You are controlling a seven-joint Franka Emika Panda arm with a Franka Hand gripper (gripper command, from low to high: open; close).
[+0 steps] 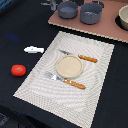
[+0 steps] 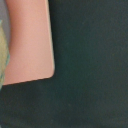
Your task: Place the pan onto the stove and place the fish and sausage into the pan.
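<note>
Closest up is one striped placemat (image 1: 67,70) with one beige plate (image 1: 68,66) and two orange-handled utensils (image 1: 79,58). One sausage (image 1: 18,70) and one fish (image 1: 34,49) sit on the dark table (image 1: 15,25), toward the exterior view's left. The stove (image 1: 102,24) carries one pan (image 1: 67,9) beside one bigger pot (image 1: 91,13). No readable writing anywhere. Can't tell the gripper's state, it's not visible.

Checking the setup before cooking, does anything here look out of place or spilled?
Nothing is spilled or damaged. The fish and sausage lie loose on the dark table, off the placemat, apart from the pan on the stove.
</note>
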